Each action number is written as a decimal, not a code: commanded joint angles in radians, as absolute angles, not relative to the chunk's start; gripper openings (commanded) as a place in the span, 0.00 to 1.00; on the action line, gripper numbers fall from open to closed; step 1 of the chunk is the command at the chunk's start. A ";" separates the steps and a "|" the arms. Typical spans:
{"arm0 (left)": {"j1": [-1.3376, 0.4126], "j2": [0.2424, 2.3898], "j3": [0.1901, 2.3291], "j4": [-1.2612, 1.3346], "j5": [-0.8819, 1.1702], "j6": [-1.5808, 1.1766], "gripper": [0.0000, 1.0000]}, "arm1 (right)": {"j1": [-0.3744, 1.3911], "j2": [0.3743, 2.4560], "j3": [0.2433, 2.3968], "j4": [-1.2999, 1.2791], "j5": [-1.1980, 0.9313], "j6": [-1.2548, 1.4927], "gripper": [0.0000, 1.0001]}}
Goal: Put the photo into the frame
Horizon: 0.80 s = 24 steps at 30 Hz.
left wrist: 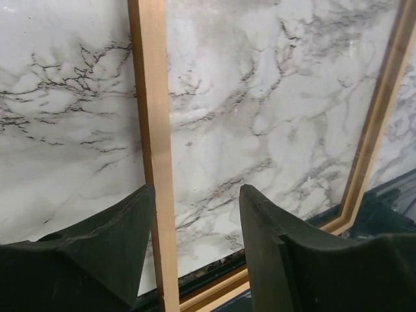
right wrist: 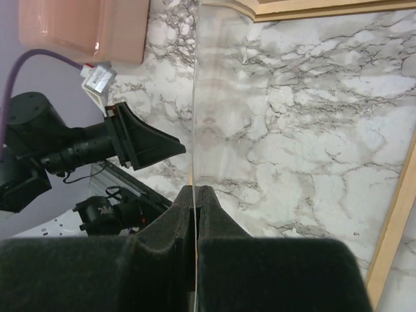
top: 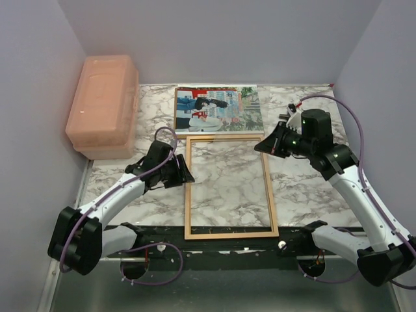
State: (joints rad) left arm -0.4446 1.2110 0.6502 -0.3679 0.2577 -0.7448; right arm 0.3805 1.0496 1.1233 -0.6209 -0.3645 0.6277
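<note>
The left gripper is hanging open, its 2 fingers straddling the left rail of the frame. The right gripper is pinching shut on the edge of a clear sheet near the frame's far right corner. The photo is lying on the worktop just beyond the frame's far end, its long axis crossing the frame's, with the right arm sitting nearer. From above the sheet is hardly showing, so I'm not making out where its far edge is resting.
</note>
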 commanded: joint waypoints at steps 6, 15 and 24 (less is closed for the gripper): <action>-0.430 1.077 0.595 -0.433 0.269 -0.732 0.56 | 0.384 1.084 1.085 -0.504 -0.551 0.661 0.00; -0.422 1.119 0.569 -0.436 0.221 -0.724 0.48 | 0.382 1.144 1.073 -0.522 -0.606 0.654 0.00; -0.422 1.209 0.564 -0.387 0.216 -0.728 0.41 | 0.380 1.155 1.040 -0.521 -0.634 0.656 0.00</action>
State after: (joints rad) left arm -0.4267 1.1744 0.5793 -0.4168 0.2432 -0.7364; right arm 0.3805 1.1511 1.0565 -0.5468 -0.5793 0.6533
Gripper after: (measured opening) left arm 0.426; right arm 0.035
